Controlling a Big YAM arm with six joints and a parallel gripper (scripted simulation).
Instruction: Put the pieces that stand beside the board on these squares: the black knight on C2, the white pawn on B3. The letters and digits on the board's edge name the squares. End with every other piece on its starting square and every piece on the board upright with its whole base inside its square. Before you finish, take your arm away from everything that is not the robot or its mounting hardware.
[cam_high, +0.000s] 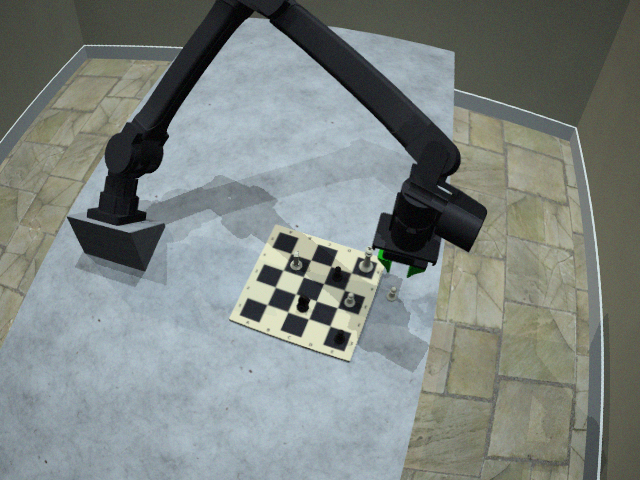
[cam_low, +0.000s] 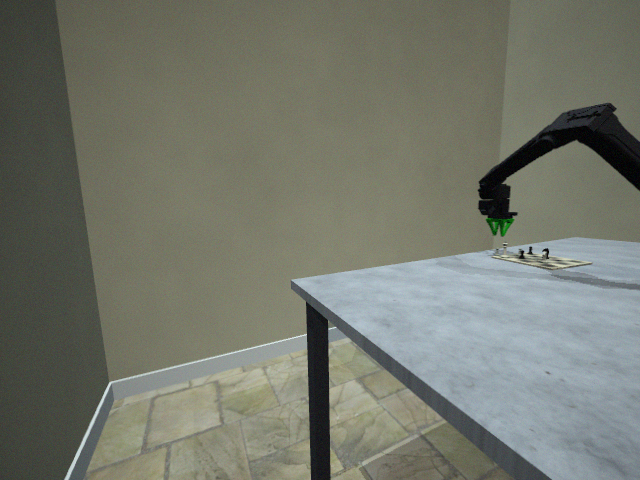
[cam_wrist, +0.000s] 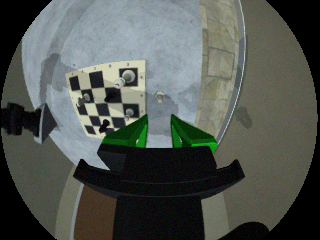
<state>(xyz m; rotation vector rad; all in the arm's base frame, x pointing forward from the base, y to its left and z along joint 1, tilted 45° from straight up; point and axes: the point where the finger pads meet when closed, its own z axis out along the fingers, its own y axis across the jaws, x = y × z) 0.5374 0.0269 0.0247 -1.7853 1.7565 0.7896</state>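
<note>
The white pawn stands upright on the table beside the board's E side. My gripper hangs above the table near this pawn, empty, with its fingers partly open and clearly apart. The black knight stands upright on C2 of the board. B3 is a bare light square.
A tall white piece stands on E5, close to my gripper. Other white pieces stand on B4 and E3. Black pieces stand on D4 and E1. The table edge lies beyond the pawn.
</note>
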